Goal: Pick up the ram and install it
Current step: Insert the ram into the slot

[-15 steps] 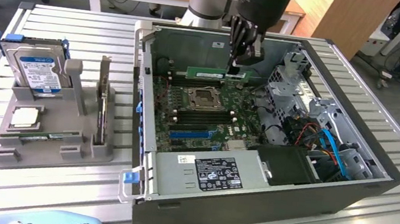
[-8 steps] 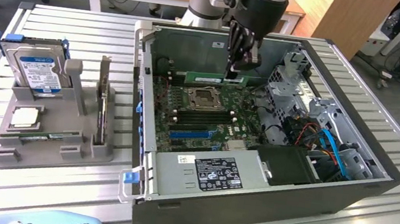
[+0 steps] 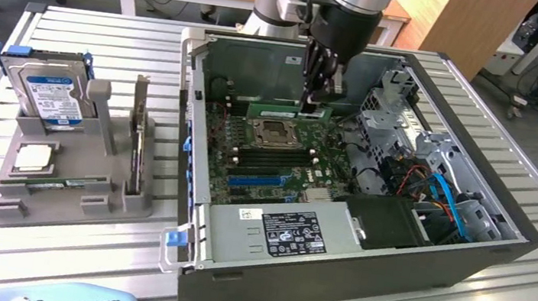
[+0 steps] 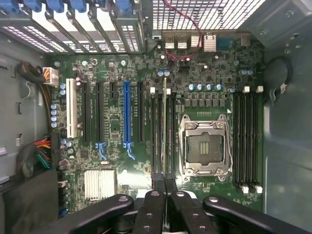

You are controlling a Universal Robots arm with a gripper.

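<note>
My gripper [image 3: 316, 101] reaches down into the open computer case [image 3: 503, 248], shut on the ram [image 3: 282, 111]. The ram is a thin green stick, held level beside the empty processor socket [image 3: 273, 133]. In the wrist view the ram [image 4: 165, 122] shows edge-on, running along the black memory slots [image 4: 157, 141] beside the socket [image 4: 204, 146]. My black fingers [image 4: 152, 207] close on its near end, with the gripper [image 4: 165, 190] right over the slots. Whether the ram sits in a slot or hovers just above it, I cannot tell.
A grey holder [image 3: 109, 200] at the exterior view's left carries a silver hard drive with a blue label [image 3: 50, 93] and a square silver processor [image 3: 34, 158]. Inside the case are the power supply [image 3: 280, 233], blue cables [image 3: 452, 208] and a drive cage [image 3: 396, 120].
</note>
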